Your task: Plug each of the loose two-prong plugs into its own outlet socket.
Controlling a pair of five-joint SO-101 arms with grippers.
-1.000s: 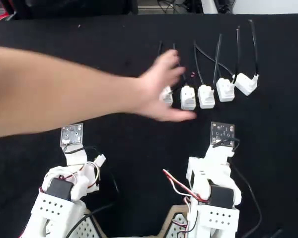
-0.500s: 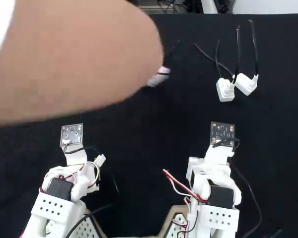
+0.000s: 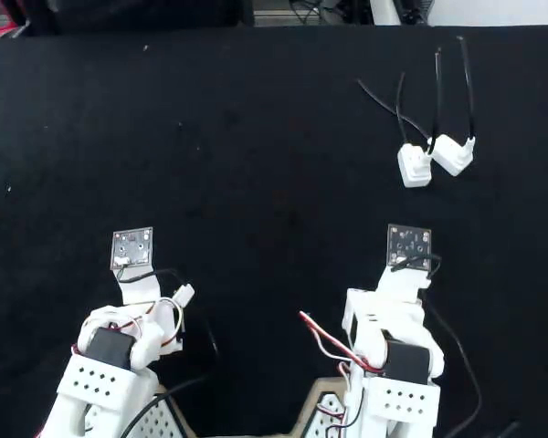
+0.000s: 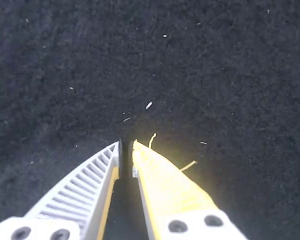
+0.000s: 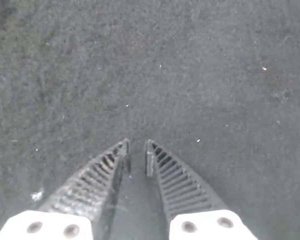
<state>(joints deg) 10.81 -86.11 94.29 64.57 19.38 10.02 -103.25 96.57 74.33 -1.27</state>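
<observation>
Left wrist view: left gripper closed, empty, over black table. Right gripper near-closed, empty. Two white plugs lie side by side, well beyond right gripper, cords trailing away. Probably light, rigid, slippery; pinch body sides, not cord.

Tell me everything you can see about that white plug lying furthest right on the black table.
The white plug is a small blocky piece, plastic by its look, lying tilted on the black table toward its far right. A thin black cord leaves one end and runs toward the table's far edge. A second white plug lies close beside it; whether they touch is unclear. Its prongs are too small to see.
</observation>
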